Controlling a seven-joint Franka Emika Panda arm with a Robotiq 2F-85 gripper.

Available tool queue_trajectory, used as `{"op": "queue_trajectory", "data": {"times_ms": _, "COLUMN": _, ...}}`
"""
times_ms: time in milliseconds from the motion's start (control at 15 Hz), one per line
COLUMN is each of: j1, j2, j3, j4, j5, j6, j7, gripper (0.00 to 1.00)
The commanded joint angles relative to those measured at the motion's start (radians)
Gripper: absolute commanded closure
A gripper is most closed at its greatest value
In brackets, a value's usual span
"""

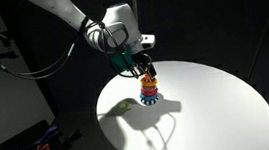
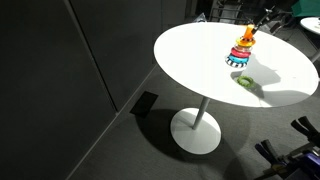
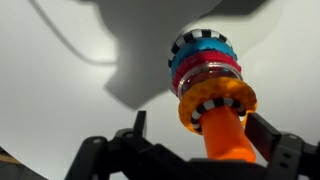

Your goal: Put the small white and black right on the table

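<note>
A stacked ring toy stands upright on the round white table, toward one edge; it shows in both exterior views. In the wrist view its orange cone peg rises between my fingers. A small white and black checked ring sits near the top, set against an orange ring, with pink and blue-checked rings below. My gripper is open, straddling the peg tip just above the rings. The right finger is close to the peg and the left finger is apart from it. In an exterior view the gripper hangs directly over the toy.
A small green piece lies on the table beside the toy, also seen in an exterior view. The table stands on a single pedestal base. Dark walls and cabled equipment surround it.
</note>
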Motion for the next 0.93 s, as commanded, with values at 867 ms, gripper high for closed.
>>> {"op": "queue_trajectory", "data": {"times_ms": 867, "j1": -0.003, "j2": 0.054, "j3": 0.031, "j4": 0.019, "j5": 0.014, "j6": 0.062, "j7": -0.002, "gripper": 0.0}}
